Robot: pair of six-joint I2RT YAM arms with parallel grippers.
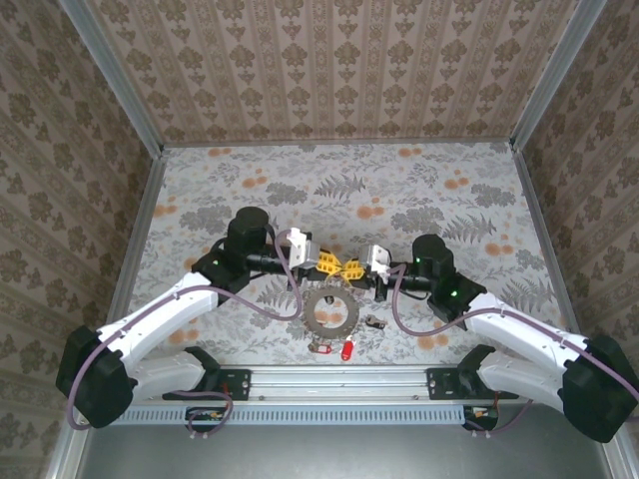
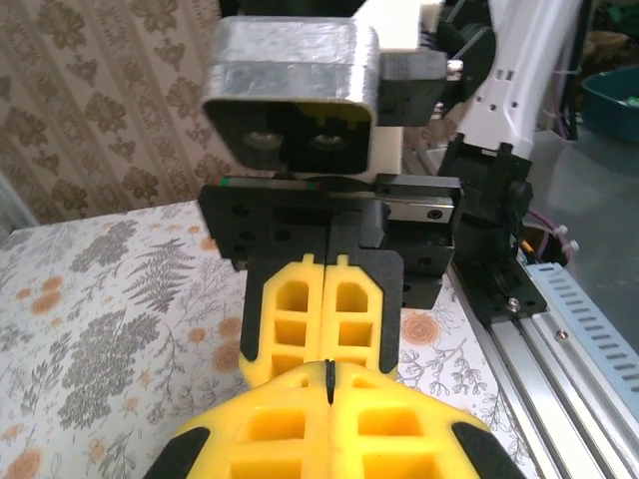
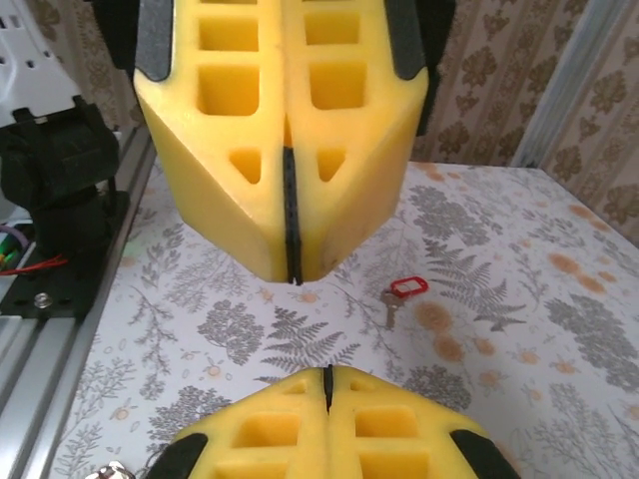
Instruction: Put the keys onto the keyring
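The keyring (image 1: 316,321), a flat dark ring, lies on the floral table just in front of both grippers. Near its front edge lie a red-headed key (image 1: 347,349) and a key with a red-framed head (image 1: 321,347). A small dark key (image 1: 374,321) lies to its right. My left gripper (image 1: 329,262) (image 2: 327,369) and right gripper (image 1: 351,267) (image 3: 326,374) hover tip to tip above the table behind the ring. Both are shut, with nothing seen between the fingers. In the right wrist view the left gripper (image 3: 292,274) faces me, and another red-headed key (image 3: 404,291) lies on the table below it.
A metal rail (image 1: 339,379) runs along the near table edge, where both arm bases stand. Patterned walls (image 1: 329,60) close in the back and sides. Open floral tabletop (image 1: 419,190) stretches behind the grippers.
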